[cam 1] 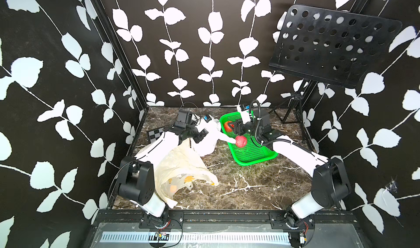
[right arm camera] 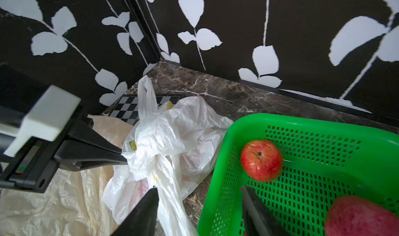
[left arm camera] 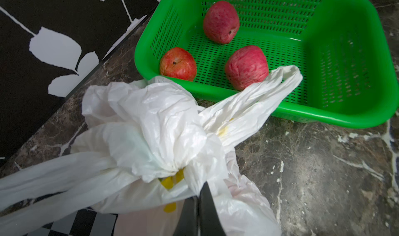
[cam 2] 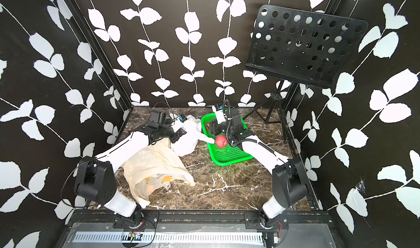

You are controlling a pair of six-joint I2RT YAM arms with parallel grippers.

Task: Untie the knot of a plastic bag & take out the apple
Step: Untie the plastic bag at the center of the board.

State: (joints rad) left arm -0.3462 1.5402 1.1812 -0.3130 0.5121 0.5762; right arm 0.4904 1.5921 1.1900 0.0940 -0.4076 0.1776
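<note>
- Two pincers, two states: the left pincer [left arm camera: 199, 190] is pressed together on a fold of the white plastic bag [left arm camera: 151, 120], just beside its knot [left arm camera: 172, 170]. The right pincer [right arm camera: 198, 211] is spread, with one finger over the bag's handle strip and the other over the floor of the green basket [right arm camera: 323, 124].
- The left pinch grips only thin film. A hard pull could stretch or tear it, or cinch the knot tighter rather than loosen it.
- The handle loop [left arm camera: 287, 77] drapes over the basket's rim. If the right pincer closes where it stands, it may clamp that rim along with the loop and drag the basket across the desk [left arm camera: 313, 170].
- The loop touches the nearest apple [left arm camera: 247, 66], one of three red ones lying in the basket. Tugging it could roll the fruit or tip the basket.
- A pinkish shape [right arm camera: 140, 187] shows through the bag's film. It is probably an apple inside the bag, though I cannot be sure. Lifting the bag before the knot gives could swing it and drop it.
- The beige bag [cam 1: 181, 165] lies beneath the left arm and could snag.
</note>
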